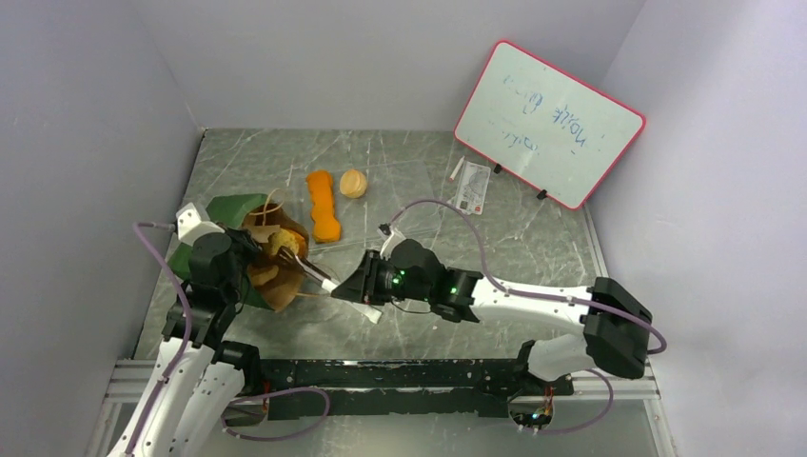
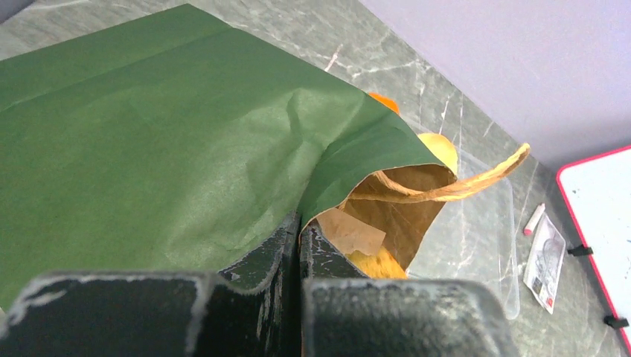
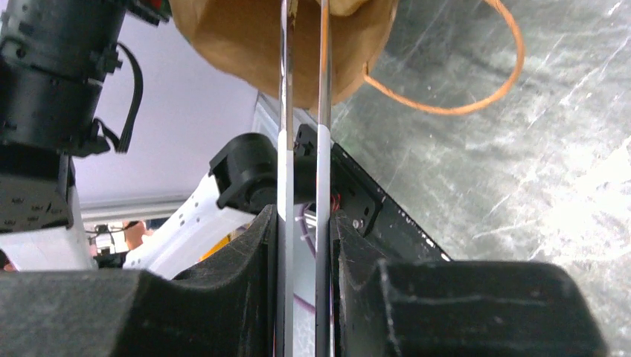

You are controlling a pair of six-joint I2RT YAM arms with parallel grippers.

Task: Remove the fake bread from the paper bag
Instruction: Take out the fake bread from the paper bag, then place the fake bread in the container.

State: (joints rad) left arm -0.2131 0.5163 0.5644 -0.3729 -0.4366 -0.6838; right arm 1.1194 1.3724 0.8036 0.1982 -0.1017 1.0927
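While the left gripper [image 2: 300, 234] is clenched on the rim of the paper bag [image 2: 149, 149], we see that the bag lies on its side at the left part of the grey marbled table [image 1: 428, 248]. Its brown mouth is turned toward the right arm. The green outside faces up, and one cord handle [image 2: 454, 186] curls out from the mouth.

The right gripper [image 3: 301, 223] is clenched too. Its two fingers press together a pair of thin metal tongs [image 3: 285, 149], and the tongs reach from the gripper into the bag mouth. In the top view the tips of the tongs are at a yellowish piece [image 1: 283, 243] of the fake bread, which sits in the mouth of the bag. We cannot tell if the tips really pinch it. The left wrist view also shows something yellow-orange inside the brown mouth, just beside the gripper fingers.

Two other pieces of bread are out of the bag, on the table just behind it. One is a long orange loaf [image 1: 323, 198], and near it on the right is a round bun [image 1: 353, 183]. They do not touch each other.

A whiteboard [image 1: 549, 124] with a red frame leans at the far right. A marker [image 1: 457, 169] and a small printed card [image 1: 473, 188] lie in front of it.
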